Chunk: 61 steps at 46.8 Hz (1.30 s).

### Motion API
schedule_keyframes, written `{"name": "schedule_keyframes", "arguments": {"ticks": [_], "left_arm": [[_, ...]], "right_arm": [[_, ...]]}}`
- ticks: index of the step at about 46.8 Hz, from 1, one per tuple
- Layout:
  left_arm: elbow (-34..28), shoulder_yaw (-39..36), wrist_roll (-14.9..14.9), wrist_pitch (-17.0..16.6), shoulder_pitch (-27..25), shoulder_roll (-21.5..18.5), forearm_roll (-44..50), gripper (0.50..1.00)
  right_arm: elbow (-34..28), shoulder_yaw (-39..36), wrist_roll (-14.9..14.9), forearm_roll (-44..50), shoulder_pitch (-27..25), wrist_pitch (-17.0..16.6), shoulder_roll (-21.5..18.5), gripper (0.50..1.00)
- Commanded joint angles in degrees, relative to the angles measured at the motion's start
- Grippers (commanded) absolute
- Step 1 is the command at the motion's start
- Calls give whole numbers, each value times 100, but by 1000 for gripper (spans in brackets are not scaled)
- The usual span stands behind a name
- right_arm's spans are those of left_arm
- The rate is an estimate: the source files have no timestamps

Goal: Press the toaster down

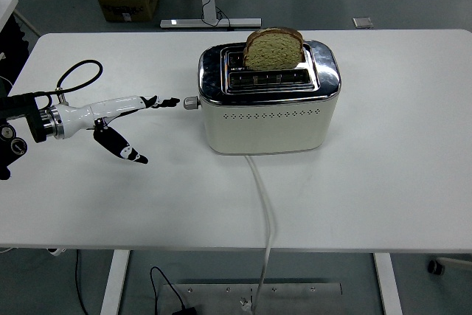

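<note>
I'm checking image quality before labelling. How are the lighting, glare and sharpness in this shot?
Head view: even, soft overhead light with faint shadows on the table; the toaster has bright reflections on its chrome top; bread, cord and left hand are in focus, without motion blur.
</note>
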<state>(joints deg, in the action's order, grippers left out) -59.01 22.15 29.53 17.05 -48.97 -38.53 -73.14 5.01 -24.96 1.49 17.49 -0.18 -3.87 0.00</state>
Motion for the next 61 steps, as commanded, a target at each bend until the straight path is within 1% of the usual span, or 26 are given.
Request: {"name": "schedule_keyframes", "arguments": {"ticks": [1,13,35,52,61], "left_arm": [[-5,0,0,0,-24,12,1,1000],[-5,9,79,-26,-51,47,1,1000],[13,0,53,-27,-51,108,-51,1000],[83,-26,27,-27,-33,293,-51,1000],[153,-35,27,-27,-7,311,-60,1000]], "right_arm": [[0,0,1,0,0,0,0,998],[0,0,1,0,9,0,0,998],[0,0,1,0,0,0,0,998],[0,0,1,0,9,0,0,998],[0,0,1,0,0,0,0,998]]}}
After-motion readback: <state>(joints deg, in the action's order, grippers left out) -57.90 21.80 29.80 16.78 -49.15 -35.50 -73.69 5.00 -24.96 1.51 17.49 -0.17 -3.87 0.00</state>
